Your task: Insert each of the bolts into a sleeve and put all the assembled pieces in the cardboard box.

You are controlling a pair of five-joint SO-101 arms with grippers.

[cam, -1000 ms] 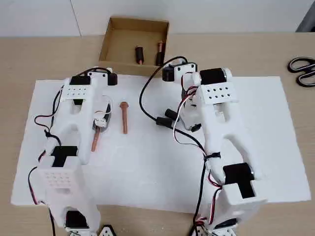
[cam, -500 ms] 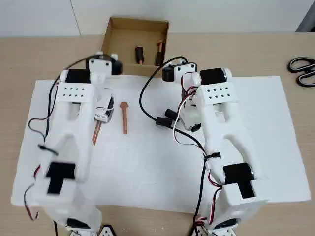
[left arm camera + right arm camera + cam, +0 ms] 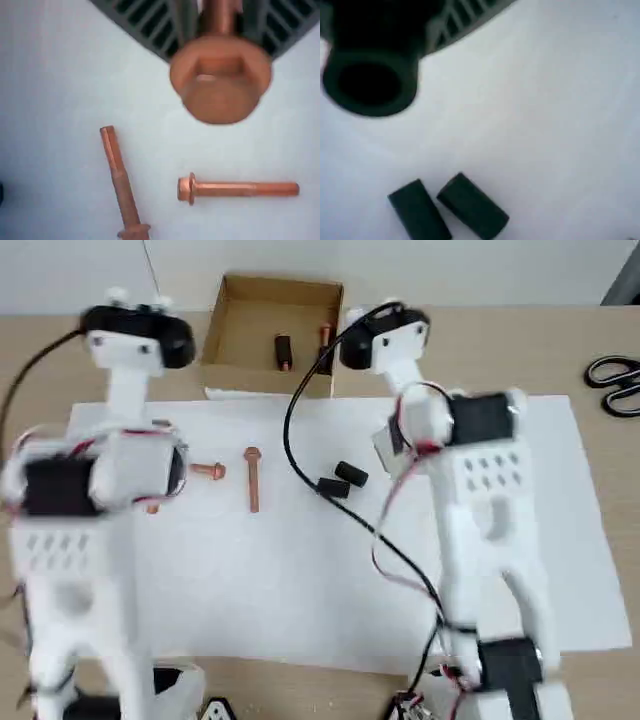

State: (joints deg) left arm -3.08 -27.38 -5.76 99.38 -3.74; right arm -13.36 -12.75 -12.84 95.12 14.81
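Both arms have risen off the white sheet (image 3: 300, 580) since a second ago, when they were bent low over it, and each has come up with a part. Farthest left, my left gripper (image 3: 220, 12) has its jaws closed tight on the shank of the held bolt (image 3: 220, 82), just behind the head. I take that grip as meant to leave the far end free for a sleeve, though the far end is hidden from me. Next to the right, two spare bolts lie flat on the sheet, the crosswise bolt (image 3: 209, 471) and the lengthwise bolt (image 3: 252, 480), near each other at roughly a right angle and not touching. They look parked there to wait their turn. Beyond the sheet's far edge sits the cardboard box (image 3: 245, 330), open side up, with the first finished piece (image 3: 283, 350) and the second finished piece (image 3: 325, 338) inside, each a bolt in a dark sleeve. Right of the bolts, the two loose sleeves (image 3: 351, 474) (image 3: 333, 487) lie just beside each other on the sheet. My right gripper (image 3: 380, 35) has its jaws clamped on the side of the held sleeve (image 3: 370, 87), its open bore left clear, I judge, to take the bolt. By my count: three bolts outside the box, one in the jaws and two lying; three sleeves, one in the jaws and two lying; two assembled pieces boxed, so three pairings are left. One pair of scissors (image 3: 615, 380) rests well off to the right on the bare table (image 3: 600, 330).
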